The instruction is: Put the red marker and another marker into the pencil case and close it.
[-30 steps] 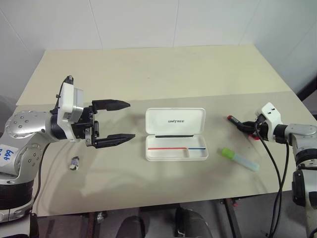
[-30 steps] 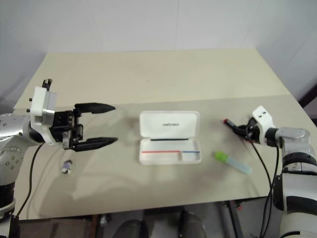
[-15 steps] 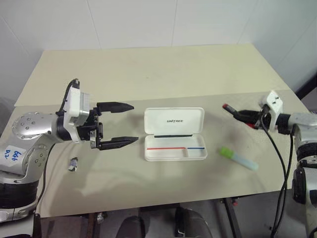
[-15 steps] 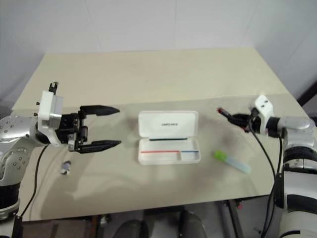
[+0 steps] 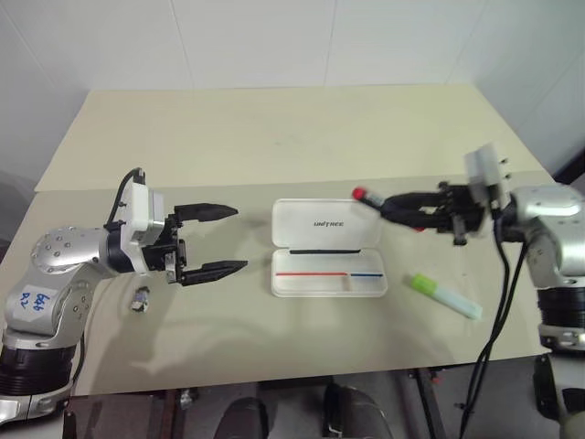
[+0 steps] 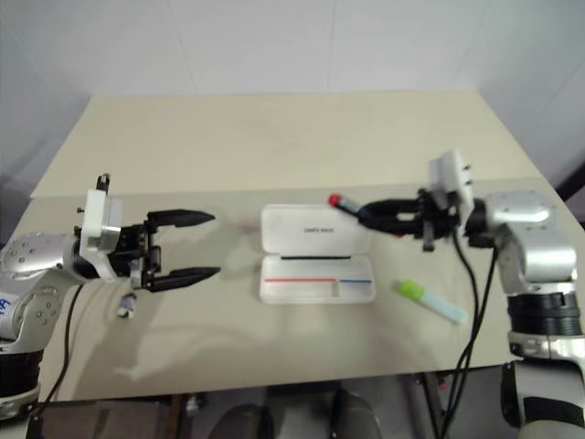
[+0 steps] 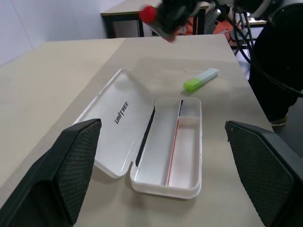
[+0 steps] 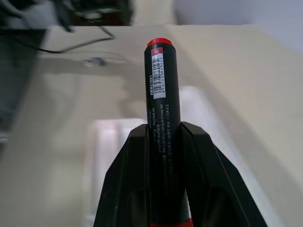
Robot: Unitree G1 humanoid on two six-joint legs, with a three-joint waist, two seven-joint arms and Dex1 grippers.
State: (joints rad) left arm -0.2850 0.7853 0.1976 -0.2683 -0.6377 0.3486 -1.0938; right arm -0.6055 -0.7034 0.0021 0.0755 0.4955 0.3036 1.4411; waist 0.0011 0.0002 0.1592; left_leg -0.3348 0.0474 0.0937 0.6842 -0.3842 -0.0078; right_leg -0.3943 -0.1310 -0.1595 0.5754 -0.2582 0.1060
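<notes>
Your right gripper is clamped on the red marker, at the pencil case's one o'clock corner. Your left gripper hangs at its nine o'clock, fingers wide apart.

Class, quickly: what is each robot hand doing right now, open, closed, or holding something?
Left hand: open, holding nothing.
Right hand: closed on the red marker.
</notes>
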